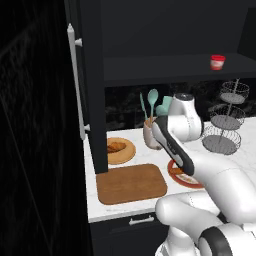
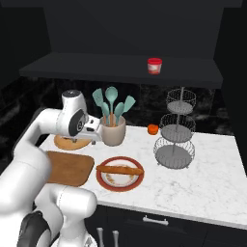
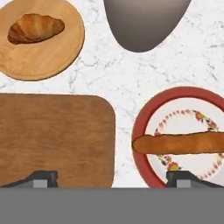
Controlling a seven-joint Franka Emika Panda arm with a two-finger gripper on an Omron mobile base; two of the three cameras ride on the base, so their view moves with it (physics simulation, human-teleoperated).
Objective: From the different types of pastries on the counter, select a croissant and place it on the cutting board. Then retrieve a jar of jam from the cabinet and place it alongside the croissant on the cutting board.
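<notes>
The croissant point(image 3: 35, 27) point(image 1: 116, 147) lies on a round tan wooden plate point(image 3: 43, 61) point(image 1: 124, 156), apart from my gripper. My gripper point(image 3: 113, 179) hangs open and empty above the counter point(image 3: 127, 96), over the gap between the cutting board point(image 3: 52, 140) point(image 1: 131, 183) point(image 2: 70, 168) and a red-rimmed plate point(image 3: 140, 127). The long baguette-like stick point(image 3: 179, 143) point(image 2: 119, 170) rests on that plate. The jar of jam point(image 1: 217, 62) point(image 2: 154, 65) stands on the dark cabinet shelf point(image 2: 96, 67), high at the right. The board is bare.
A utensil holder point(image 2: 113, 130) point(image 3: 144, 26) with teal spatulas stands behind the board. The tiered wire basket point(image 2: 176, 135) and a small orange round object point(image 2: 153, 129) are to the right. The open cabinet door point(image 1: 92, 85) with its silver handle point(image 1: 75, 85) borders the board's left.
</notes>
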